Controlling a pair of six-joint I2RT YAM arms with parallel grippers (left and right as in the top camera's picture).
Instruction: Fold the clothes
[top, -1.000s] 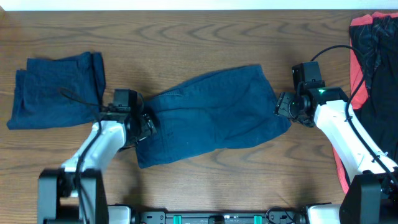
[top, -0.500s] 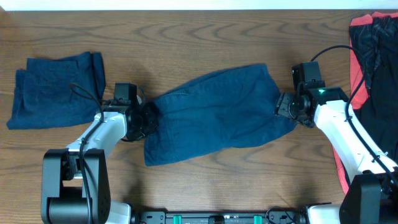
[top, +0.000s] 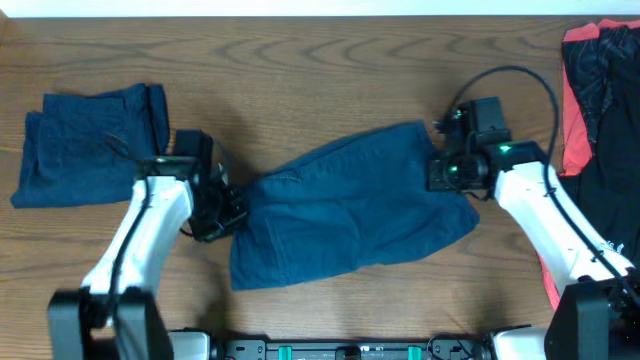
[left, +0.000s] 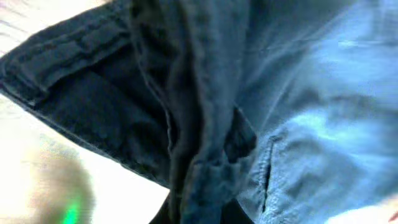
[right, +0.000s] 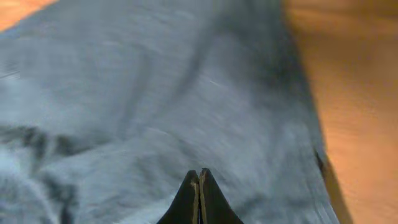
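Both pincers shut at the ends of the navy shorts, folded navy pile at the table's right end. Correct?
No. The folded navy pile lies at the left end of the table, as the overhead view shows. The left pincer and right pincer are shut at the ends of the navy shorts.

**Open to closed, on both sides**

The left fingers (top: 226, 207), wide apart a second ago, now pinch the 9 o'clock edge of the navy shorts (top: 350, 205), where the cloth has bunched into a ridge. That edge has drawn slightly toward 3 o'clock. The right fingers (right: 188, 198) have also come together, tip against tip. They have slid from the shorts' 3 o'clock edge toward 10 o'clock, onto the upper corner.
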